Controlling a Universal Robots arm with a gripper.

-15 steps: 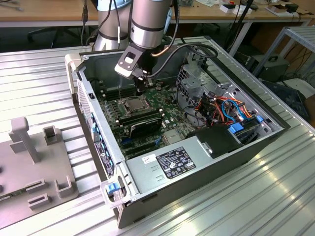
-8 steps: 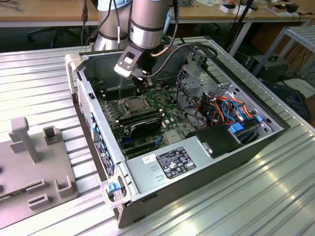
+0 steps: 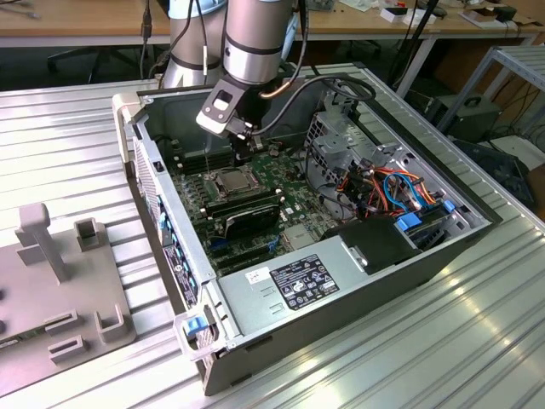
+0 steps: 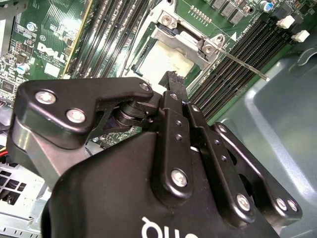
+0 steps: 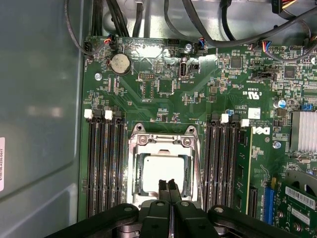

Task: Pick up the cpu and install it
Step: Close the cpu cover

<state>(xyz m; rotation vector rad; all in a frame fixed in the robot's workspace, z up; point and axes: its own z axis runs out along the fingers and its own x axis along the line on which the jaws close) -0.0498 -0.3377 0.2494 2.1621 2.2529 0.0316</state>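
Note:
The cpu [image 5: 163, 168], a flat square with a pale silver top, lies inside the silver-framed socket [image 5: 132, 168] on the green motherboard [image 5: 163, 106]; it also shows in the exterior view as the cpu [image 3: 231, 181] and in the second wrist view as the cpu [image 4: 159, 62]. My gripper [image 5: 168, 184] hangs just above the cpu's edge, black fingers pressed together with nothing between them. In the exterior view the gripper [image 3: 244, 156] sits low in the open case, beside the socket. A thin metal latch lever [image 4: 237, 59] stands out from the socket.
Black memory slots [image 5: 104, 163] flank the socket on both sides. The case's grey wall [image 5: 39, 99] stands close by. Cables [image 3: 383, 183], a drive cage [image 3: 336, 128] and the power supply [image 3: 298, 281] crowd the case. A grey fixture [image 3: 60, 290] sits on the ribbed table.

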